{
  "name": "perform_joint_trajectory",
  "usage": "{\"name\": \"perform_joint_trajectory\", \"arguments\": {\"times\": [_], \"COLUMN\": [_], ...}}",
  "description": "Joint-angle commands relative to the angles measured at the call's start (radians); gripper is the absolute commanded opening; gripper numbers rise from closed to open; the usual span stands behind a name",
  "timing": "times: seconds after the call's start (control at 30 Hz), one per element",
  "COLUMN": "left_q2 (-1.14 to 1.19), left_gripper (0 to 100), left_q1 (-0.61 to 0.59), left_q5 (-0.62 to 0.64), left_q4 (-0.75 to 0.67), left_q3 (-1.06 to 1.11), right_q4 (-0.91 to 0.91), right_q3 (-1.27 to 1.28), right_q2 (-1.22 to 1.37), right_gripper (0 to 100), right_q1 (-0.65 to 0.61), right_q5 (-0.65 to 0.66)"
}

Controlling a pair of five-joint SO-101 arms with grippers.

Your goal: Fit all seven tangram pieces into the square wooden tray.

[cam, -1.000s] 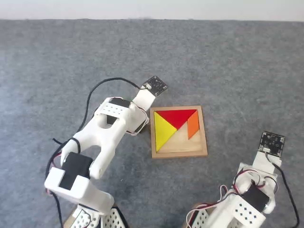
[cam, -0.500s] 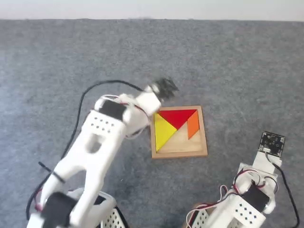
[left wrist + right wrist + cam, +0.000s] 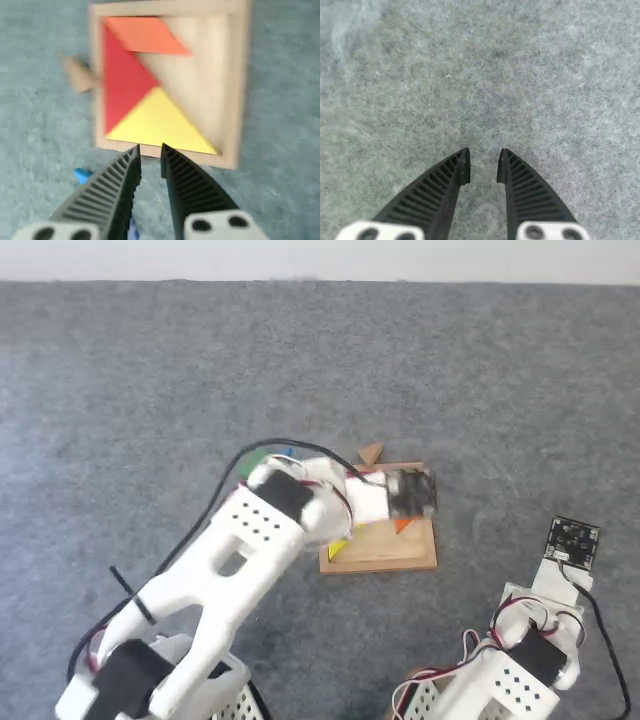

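Grey carpet point(image 3: 150, 370), left jaws narrowly parted by tray point(image 3: 240, 75), right jaws narrowly parted — empty

Light: bright, soft and even over the grey felt-like table cover point(image 3: 150, 370).
Shadows: faint, a thin dark rim beside the square wooden tray point(image 3: 385, 558) and under the white plastic left arm point(image 3: 240, 560).
Blur: that arm's wrist end is smeared in the high view, and the tray point(image 3: 235, 75) looks soft in the left wrist view.

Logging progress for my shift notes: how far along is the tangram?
Done: red triangle, yellow triangle and orange parallelogram sit in the tray. In hand: nothing; left jaws are empty at the tray's edge. Left: four pieces; tan piece, blue piece and green piece lie outside.
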Motion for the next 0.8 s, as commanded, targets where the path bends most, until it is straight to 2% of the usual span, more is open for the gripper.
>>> {"name": "perform_joint_trajectory", "arguments": {"times": [0.0, 0.1, 0.2, 0.27, 0.57, 0.77], "left_q2": [0.015, 0.104, 0.259, 0.382, 0.841, 0.984], "left_gripper": [7, 12, 21, 22, 22, 22], "left_q1": [-0.095, -0.133, -0.135, -0.135, -0.130, -0.132], "left_q5": [0.253, 0.445, 0.601, 0.683, 0.890, 0.979], "left_q4": [-0.210, -0.350, -0.353, -0.321, -0.095, -0.008], "left_q3": [-0.061, -0.082, -0.189, -0.300, -0.822, -1.006], "right_q4": [0.002, 0.002, 0.002, 0.002, 0.002, 0.002], "right_q3": [0.018, 0.018, 0.018, 0.018, 0.018, 0.018], "right_q2": [-0.016, -0.016, -0.016, -0.016, -0.016, -0.016], "right_gripper": [11.4, 11.4, 11.4, 11.4, 11.4, 11.4], "right_q1": [-0.012, -0.012, -0.012, -0.012, -0.012, -0.012], "right_q5": [0.011, 0.011, 0.011, 0.011, 0.011, 0.011]}}
